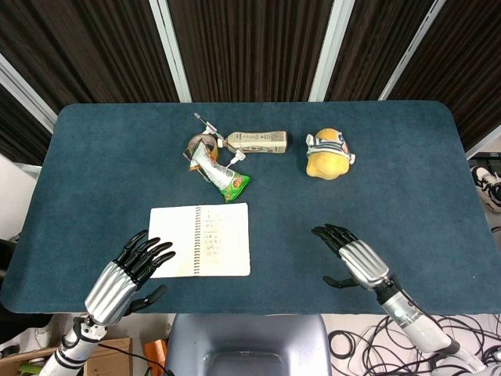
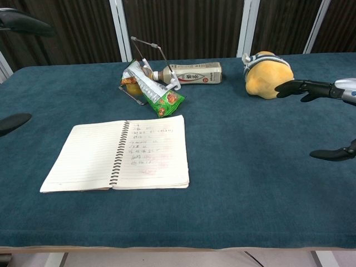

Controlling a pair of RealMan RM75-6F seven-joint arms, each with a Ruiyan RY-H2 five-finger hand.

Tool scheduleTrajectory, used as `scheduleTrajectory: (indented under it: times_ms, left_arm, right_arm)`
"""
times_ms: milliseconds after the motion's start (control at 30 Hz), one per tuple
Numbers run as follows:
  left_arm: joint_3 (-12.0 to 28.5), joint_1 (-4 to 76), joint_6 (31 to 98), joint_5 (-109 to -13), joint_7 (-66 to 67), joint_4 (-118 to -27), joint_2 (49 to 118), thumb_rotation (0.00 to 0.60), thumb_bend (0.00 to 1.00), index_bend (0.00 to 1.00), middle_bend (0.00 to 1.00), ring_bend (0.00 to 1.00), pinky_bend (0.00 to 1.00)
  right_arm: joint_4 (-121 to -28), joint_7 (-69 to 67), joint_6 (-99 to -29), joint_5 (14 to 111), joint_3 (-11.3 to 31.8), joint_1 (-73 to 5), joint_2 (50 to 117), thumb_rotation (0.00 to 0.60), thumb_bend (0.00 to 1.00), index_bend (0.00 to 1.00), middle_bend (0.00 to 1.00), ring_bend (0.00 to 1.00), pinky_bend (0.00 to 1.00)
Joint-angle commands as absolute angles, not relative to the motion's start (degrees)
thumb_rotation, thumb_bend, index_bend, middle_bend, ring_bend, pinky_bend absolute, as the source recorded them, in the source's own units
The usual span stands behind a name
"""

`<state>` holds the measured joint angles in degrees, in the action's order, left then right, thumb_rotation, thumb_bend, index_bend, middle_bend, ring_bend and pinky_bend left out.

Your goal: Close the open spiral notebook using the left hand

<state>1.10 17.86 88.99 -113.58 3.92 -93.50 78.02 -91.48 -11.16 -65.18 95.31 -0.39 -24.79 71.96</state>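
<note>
One spiral notebook [image 1: 200,240] lies open and flat on my blue table [image 1: 407,172], its spiral running away from the robot and both pages facing up; handwriting covers the page right of the spiral. Beyond the notebook I count one bottle [image 1: 258,142] on its side, one green snack packet [image 1: 222,176] and one yellow plush toy [image 1: 329,154]. My left hand [image 1: 129,272] hovers at the notebook's left edge, fingers spread, holding nothing; my right hand [image 1: 354,256], well right of the notebook, is likewise spread and empty. The head view shows both whole hands; the chest view catches only parts of them.
</note>
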Motion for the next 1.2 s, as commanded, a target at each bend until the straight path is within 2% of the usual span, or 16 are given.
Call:
scheduleTrajectory:
  times_ms: [33,200,333,633,1000,1200]
  left_arm:
    - [1.0,18.0,88.9,-113.4,4.1,-93.5,78.1,0.6,0.3,0.2,0.18,0.14,0.1]
    - [1.0,17.7,88.7,-111.6,5.0,-92.9,78.4,0.6,0.3,0.21,0.18,0.14,0.1]
    - [0.3,16.2,87.5,-108.3,8.2,-92.0,77.9,0.6,0.3,0.23,0.18,0.14,0.1]
    - [-1.5,13.9,76.9,-93.9,17.2,-94.5,75.8,0.6,0.3,0.25,0.19,0.16,0.1]
    - [0.6,17.5,66.8,-84.0,25.6,-89.7,85.4,0.6,0.3,0.25,0.21,0.17,0.1]
    - [2.6,19.2,64.8,-80.3,26.6,-86.3,89.5,0.6,0.31,0.24,0.2,0.17,0.1]
  right_arm:
    - [-91.6,-10.9,-65.3,95.2,-0.3,-25.0,72.1,0.6,0.16,0.06,0.07,0.02,0.11]
    - [-91.9,-10.6,-66.4,95.0,-0.4,-24.6,71.4,0.6,0.16,0.06,0.07,0.02,0.11]
    - [-92.0,-11.9,-70.0,94.6,-0.8,-22.5,69.2,0.6,0.16,0.06,0.07,0.02,0.11]
    - [-92.2,-14.4,-76.6,92.4,-0.7,-17.9,63.4,0.6,0.16,0.06,0.07,0.02,0.11]
    - [-91.4,-14.3,-77.2,93.2,0.0,-17.6,64.3,0.6,0.16,0.06,0.07,0.02,0.11]
    - [-91.3,-14.3,-77.1,93.3,0.2,-17.8,64.7,0.6,0.16,0.06,0.07,0.02,0.11]
